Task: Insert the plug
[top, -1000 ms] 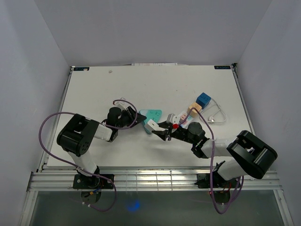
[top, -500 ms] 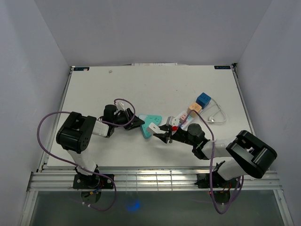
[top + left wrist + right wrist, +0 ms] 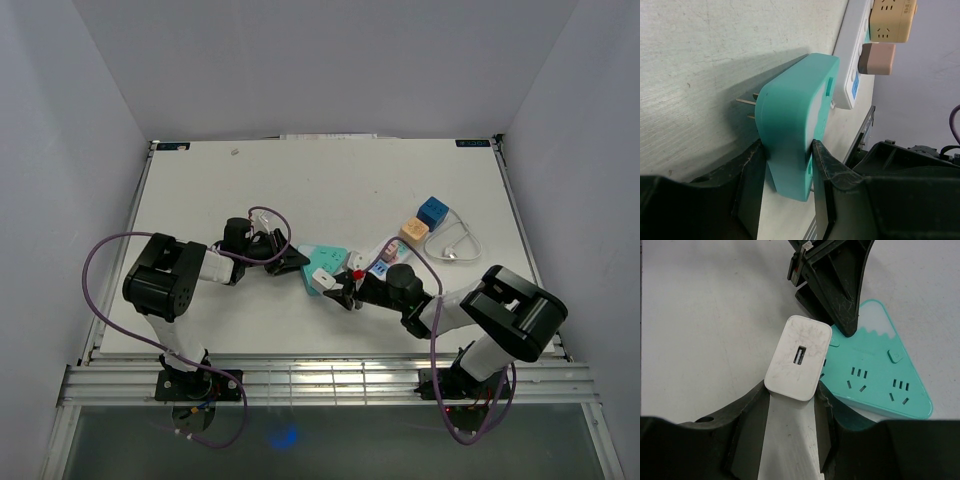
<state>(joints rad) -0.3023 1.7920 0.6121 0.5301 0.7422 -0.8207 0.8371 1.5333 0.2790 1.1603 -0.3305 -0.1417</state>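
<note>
Two grips hold: left tool (image 3: 788, 162) clamps the teal adapter (image 3: 795, 112) mid-surface (image 3: 200, 195), right tool (image 3: 790, 405) clamps the white plug (image 3: 799, 357) at its near edge, so we should line the hidden prongs over a socket (image 3: 858, 375), steady both, then press.

White tabletop (image 3: 300, 180), pale grey walls on three sides. Right of centre, a blue cube adapter (image 3: 432, 211); just near-left of it, a tan cube adapter (image 3: 413, 232) plugged into the far end of a white power strip (image 3: 388, 248). Further right, a looped white cable (image 3: 462, 246).
</note>
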